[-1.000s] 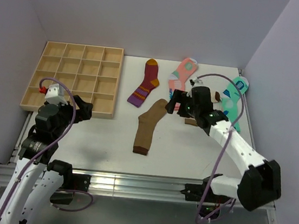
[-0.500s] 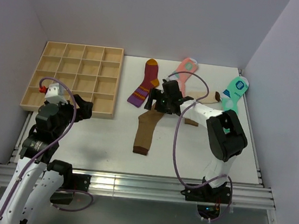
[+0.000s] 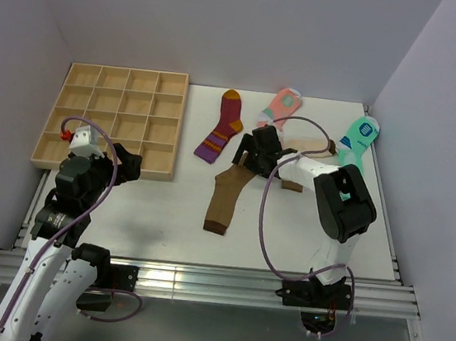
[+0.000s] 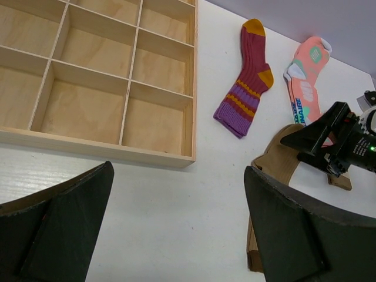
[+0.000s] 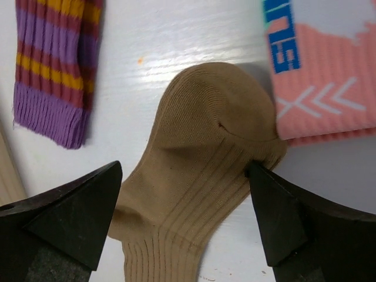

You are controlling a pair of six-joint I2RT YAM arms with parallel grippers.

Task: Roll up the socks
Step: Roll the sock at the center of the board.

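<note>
Near the edge, the left gripper hangs idle, jaws apart. The brown sock lies flat on the tabletop, the right gripper straddling its far toe, jaws wide. The knit looks limp and light, best pinched at that toe.

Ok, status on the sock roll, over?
Both open, empty: left gripper by wooden tray, right gripper over brown sock far end. Sock flat, unrolled. Pink sock cuff right against that end.
</note>
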